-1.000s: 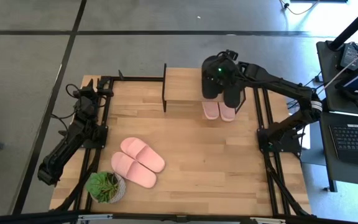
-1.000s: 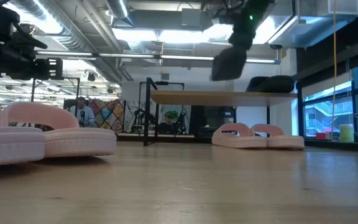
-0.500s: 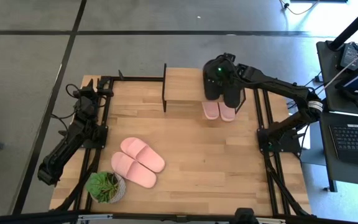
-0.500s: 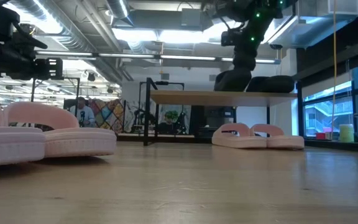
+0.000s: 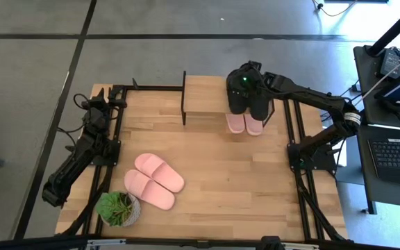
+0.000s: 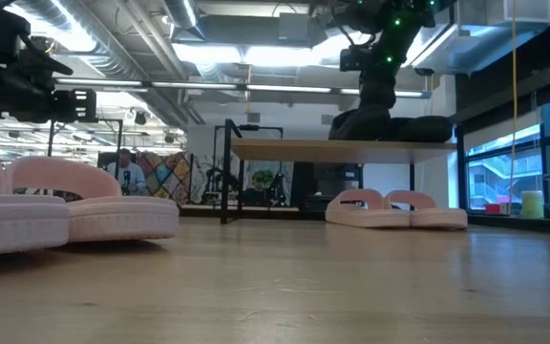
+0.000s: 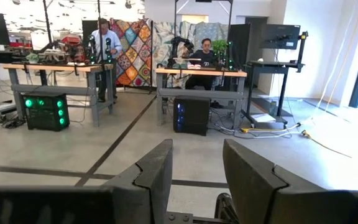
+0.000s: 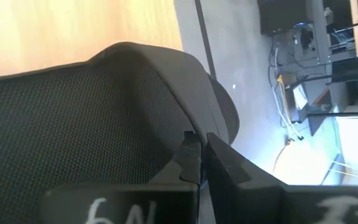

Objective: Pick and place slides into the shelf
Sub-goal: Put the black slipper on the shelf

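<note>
The shelf stands at the table's far side. Two black slides lie side by side on the right part of its top. My right gripper is above the left black slide, shut on it. The other black slide lies just to its right. Two pink slides rest on the table under the shelf, their ends sticking out. Another two pink slides lie on the table at the near left. My left gripper waits open at the table's left edge, holding nothing. My right gripper pinches the raised rim of the black slide at one end, between its two shut fingers. It comes slanting down from above. The slide lies on the shelf's plank top, roughly level.
A small potted green plant stands at the table's near left corner. The shelf's left half is bare wood. Black frame rails run along both table sides. People and benches show in the room beyond the table.
My right gripper has come down with the black slide. A second ago the slide hung tilted in the air above the shelf. Now it lies on the shelf top next to the other black slide, the gripper still shut on it.
</note>
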You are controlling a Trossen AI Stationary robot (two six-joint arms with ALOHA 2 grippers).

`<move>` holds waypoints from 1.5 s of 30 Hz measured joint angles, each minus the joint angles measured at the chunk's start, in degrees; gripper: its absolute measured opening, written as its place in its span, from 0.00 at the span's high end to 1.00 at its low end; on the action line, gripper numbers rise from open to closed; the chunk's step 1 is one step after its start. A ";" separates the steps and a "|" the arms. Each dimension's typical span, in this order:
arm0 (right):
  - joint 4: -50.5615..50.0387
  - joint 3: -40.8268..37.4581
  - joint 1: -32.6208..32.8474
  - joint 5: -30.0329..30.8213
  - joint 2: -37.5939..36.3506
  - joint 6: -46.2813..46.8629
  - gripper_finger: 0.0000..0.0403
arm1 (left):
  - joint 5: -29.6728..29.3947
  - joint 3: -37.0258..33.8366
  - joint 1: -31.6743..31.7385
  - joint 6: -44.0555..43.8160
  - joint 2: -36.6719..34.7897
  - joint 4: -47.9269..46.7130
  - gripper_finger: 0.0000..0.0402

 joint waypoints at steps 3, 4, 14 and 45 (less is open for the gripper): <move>-1.28 0.01 1.04 -0.04 0.00 1.53 0.97 | 0.00 0.00 0.00 -0.02 0.00 0.02 0.67; -1.76 0.01 1.32 0.01 0.00 1.73 0.97 | 0.00 0.00 0.00 -0.02 0.00 0.01 0.67; -5.60 0.02 1.75 0.52 0.00 1.61 0.97 | -0.01 0.01 0.00 -0.04 0.00 0.01 0.67; -5.42 0.02 1.75 0.59 -3.76 0.67 0.97 | -0.02 0.00 0.00 0.08 0.00 0.01 0.67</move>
